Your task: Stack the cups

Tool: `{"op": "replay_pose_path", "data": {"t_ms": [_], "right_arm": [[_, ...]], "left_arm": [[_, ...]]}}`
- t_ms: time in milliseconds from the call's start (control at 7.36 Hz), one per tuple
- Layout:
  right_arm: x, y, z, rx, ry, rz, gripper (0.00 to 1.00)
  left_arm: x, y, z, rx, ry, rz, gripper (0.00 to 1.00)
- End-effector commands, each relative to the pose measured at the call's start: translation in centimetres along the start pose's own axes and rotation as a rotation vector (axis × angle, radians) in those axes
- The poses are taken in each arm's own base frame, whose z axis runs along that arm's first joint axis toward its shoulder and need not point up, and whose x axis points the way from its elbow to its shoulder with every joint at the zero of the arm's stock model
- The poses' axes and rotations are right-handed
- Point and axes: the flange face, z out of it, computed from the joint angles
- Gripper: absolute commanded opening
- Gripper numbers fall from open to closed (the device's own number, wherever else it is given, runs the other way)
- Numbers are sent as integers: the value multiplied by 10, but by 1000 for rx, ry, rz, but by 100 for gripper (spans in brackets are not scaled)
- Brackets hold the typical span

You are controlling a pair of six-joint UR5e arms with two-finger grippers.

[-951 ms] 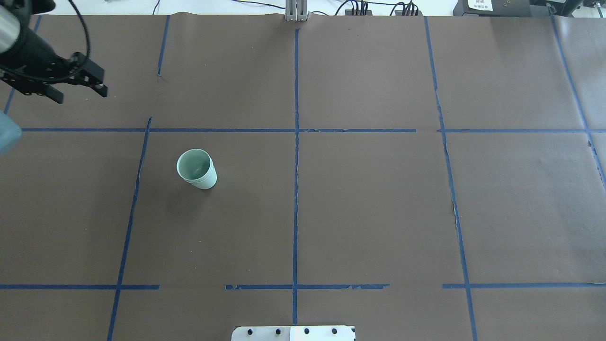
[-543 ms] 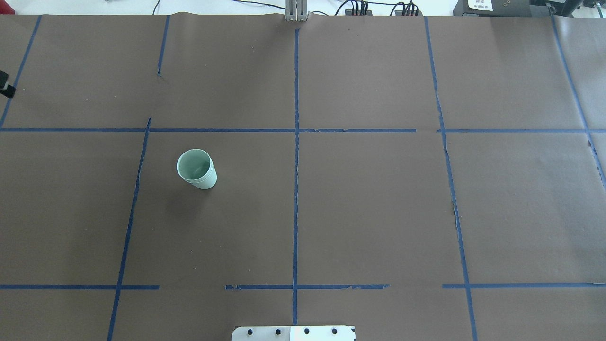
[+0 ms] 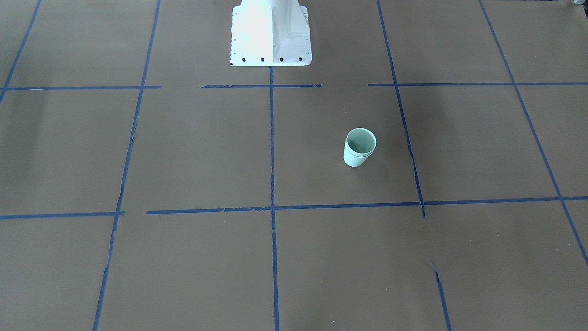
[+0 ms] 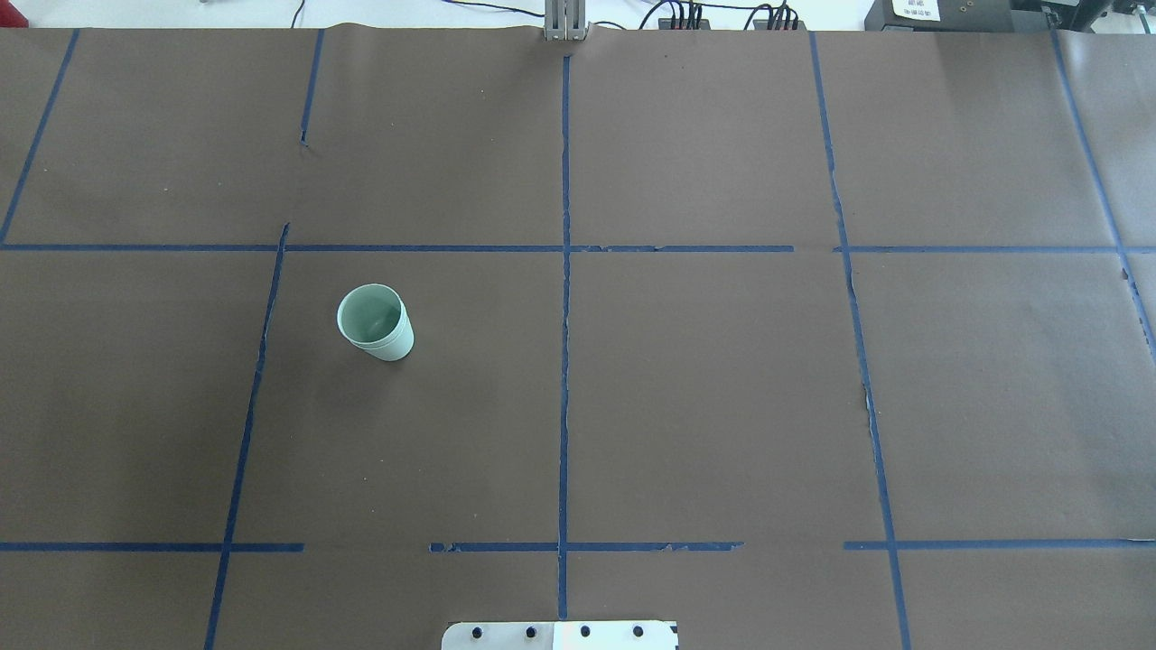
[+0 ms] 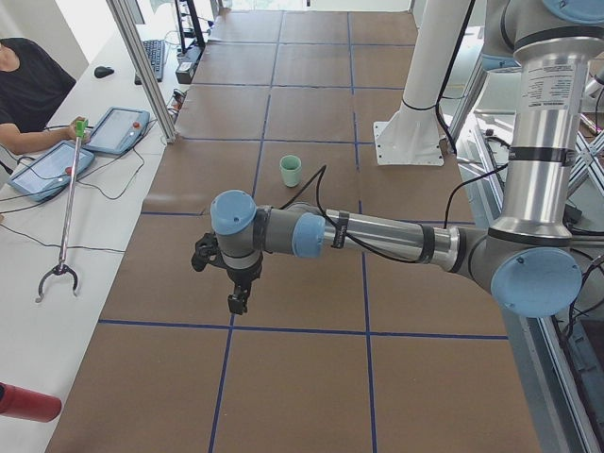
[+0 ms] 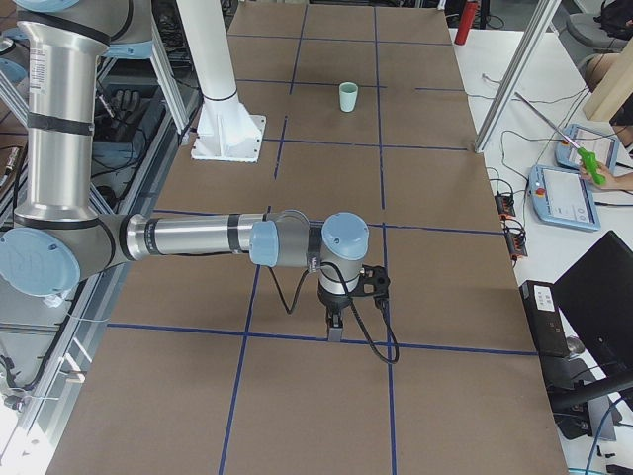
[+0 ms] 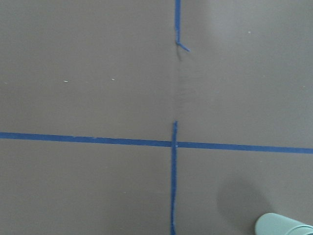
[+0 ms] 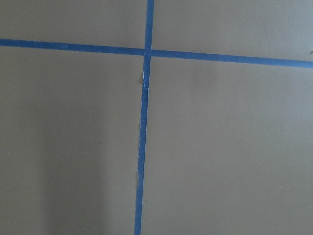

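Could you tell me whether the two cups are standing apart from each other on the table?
No, the cups stand nested as one stack, the lower rim showing just under the upper rim.

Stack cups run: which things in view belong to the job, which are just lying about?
Job: the cups, nested upright as one stack; left gripper and right gripper, both clear of them.
Lying about: teach pendants, reacher-grabber pole, laptop, all off the brown mat.

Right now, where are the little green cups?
In the overhead view, the nested cups stand on the robot's left side, just right of a torn blue tape line.
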Motion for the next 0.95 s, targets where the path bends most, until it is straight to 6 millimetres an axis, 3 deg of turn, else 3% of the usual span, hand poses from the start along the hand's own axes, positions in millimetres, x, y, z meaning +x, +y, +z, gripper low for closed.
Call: {"op": "replay_pose_path", "data": {"t_ms": [0,407,815], "right_arm": [[0,0,0,0,0,0,100],[0,0,0,0,0,0,100],[0,0,0,0,0,0,100]], "left_arm": [[-23,31,19,-38,4,-34,100],[-36,38,33,-72,9,-74,100],[-36,37,32,-69,10,-70,100]]}}
